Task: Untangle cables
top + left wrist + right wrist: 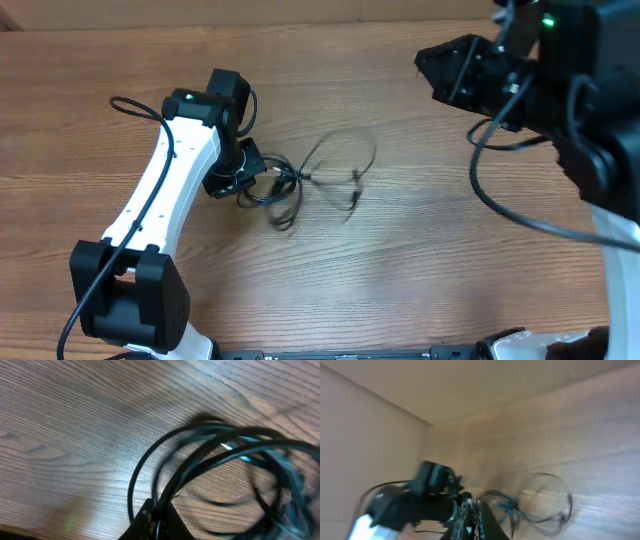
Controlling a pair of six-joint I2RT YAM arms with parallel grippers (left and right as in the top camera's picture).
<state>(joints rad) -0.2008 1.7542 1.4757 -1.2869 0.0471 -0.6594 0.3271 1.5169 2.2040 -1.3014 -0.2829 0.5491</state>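
Pinching the cables (280,185) with the left gripper (255,175), closed on the bundle's left end, low over the desk (420,270) near its middle. Right gripper (432,62) closed too, seemingly empty, raised well apart.

Risk: dragging or tightening the whole knot, for lack of any counter-hold.

Blurred in both wrist views; impossible to tell which strand is pinched.

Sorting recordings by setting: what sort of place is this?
Likely a robotics lab bench rather than a home: a wood-grain table, a left arm and a right arm reaching over it, and a tangle of thin black cables as the workpiece.
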